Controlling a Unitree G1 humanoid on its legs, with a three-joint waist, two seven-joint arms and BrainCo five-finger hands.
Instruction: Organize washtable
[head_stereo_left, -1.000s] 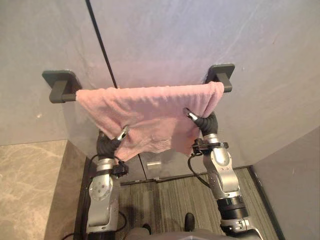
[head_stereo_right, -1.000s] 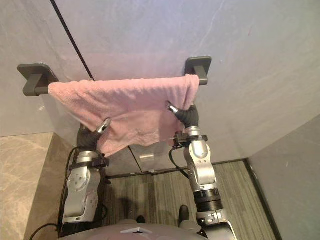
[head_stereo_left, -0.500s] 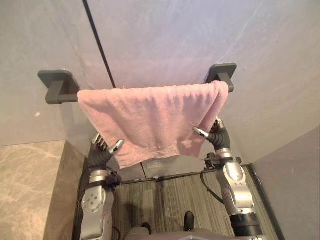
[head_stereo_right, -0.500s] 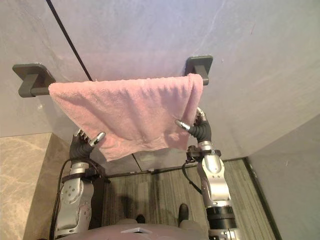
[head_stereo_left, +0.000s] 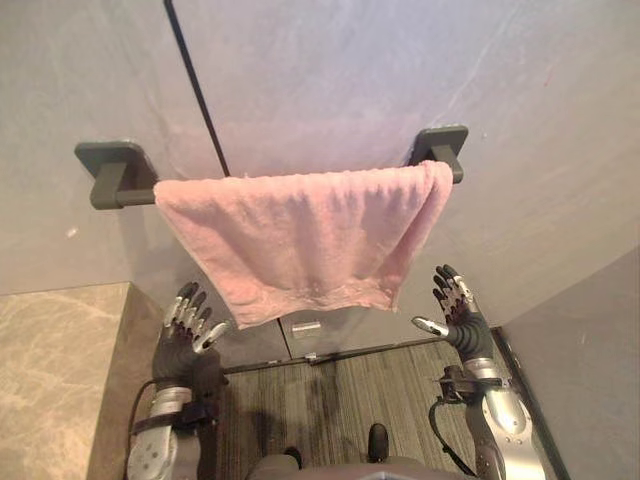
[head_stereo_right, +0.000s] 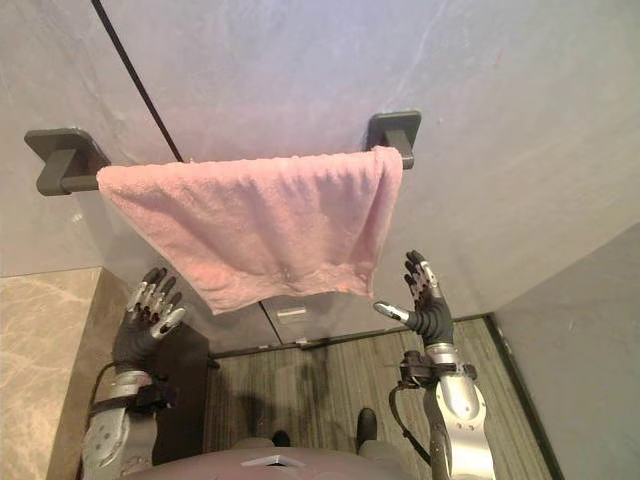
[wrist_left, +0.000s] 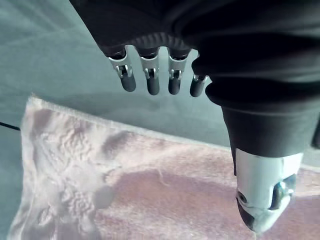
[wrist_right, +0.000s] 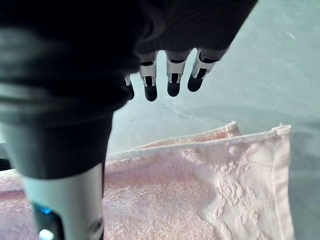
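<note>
- On the grey wall (head_stereo_left: 330, 80), 1 dark towel bar (head_stereo_left: 128, 194) spans 2 dark mounts: left bracket (head_stereo_left: 112, 160) and right bracket (head_stereo_left: 440, 146).
- Pink towel (head_stereo_left: 300, 240): draped over the bar and spread flat. It reaches the right bracket. A short bare length of bar shows beside the left bracket. The lower edge hangs free.
- Left hand (head_stereo_left: 182, 335): below the towel's lower left corner, apart from the cloth. Fingers (wrist_left: 150, 82) are straight and spread wide and hold nothing.
- Right hand (head_stereo_left: 462, 320): just beside the towel's lower right corner, apart from the cloth. Fingers (wrist_right: 170, 82) are straight and spread wide and hold nothing.
- Both wrist views show the towel's patterned hem beyond the fingertips.
- Striped floor (head_stereo_left: 350, 390) lies below, between the 2 hands.
- Marble ledge (head_stereo_left: 50, 370) lies at the robot's left.
</note>
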